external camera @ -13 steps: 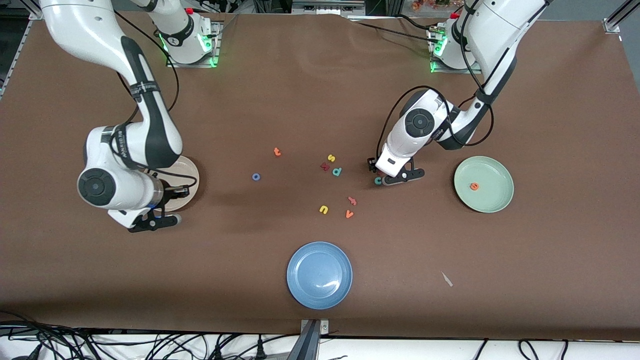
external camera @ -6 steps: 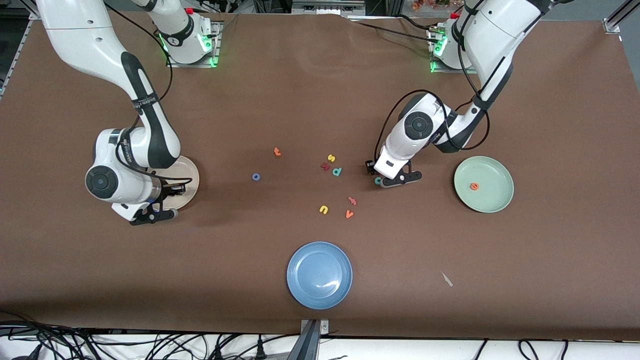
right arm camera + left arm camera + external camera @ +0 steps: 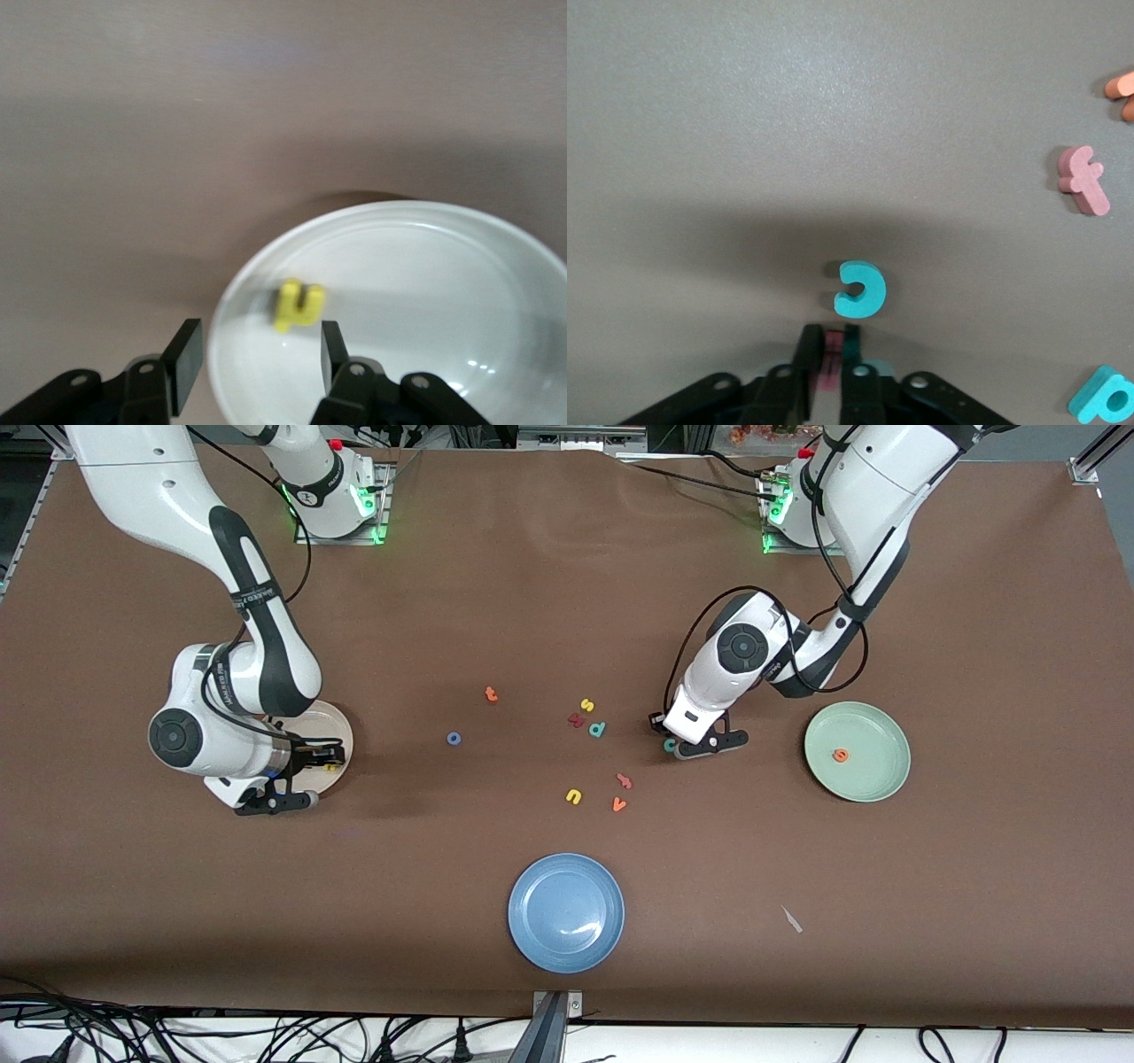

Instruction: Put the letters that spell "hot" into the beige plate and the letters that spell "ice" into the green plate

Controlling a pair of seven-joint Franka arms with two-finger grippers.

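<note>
Beige plate (image 3: 341,737) at the right arm's end of the tabletop (image 3: 532,602) holds the yellow h (image 3: 298,303), which we see lying flat inside the rim, a small blocky foam letter. The right pincer (image 3: 255,354) hangs just over that plate with its fingers apart and nothing between them. The green plate (image 3: 858,751), at the left arm's end, holds the orange e (image 3: 841,755) near its middle. The blue plate (image 3: 566,912), nearest the front camera, has no letter in it. We see the left pincer (image 3: 827,354) down at the tabletop beside the green plate, toward the middle, its fingers drawn together on the dark red i (image 3: 830,361), a thin pinkish-red bar showing between the tips. The teal c (image 3: 860,289) lies flat on the tabletop just beside those fingertips, a chunky open curl. The blue o (image 3: 454,738), a tiny ring, and the orange t (image 3: 491,693) lie on the bare tabletop between the two arms, the t farther from the front camera. Near the middle we also see a yellow s (image 3: 586,705), a teal d (image 3: 597,730) with a dark red letter (image 3: 576,720) close by it, a pink f (image 3: 1083,180), a yellow u (image 3: 573,796) and an orange v (image 3: 618,805).
</note>
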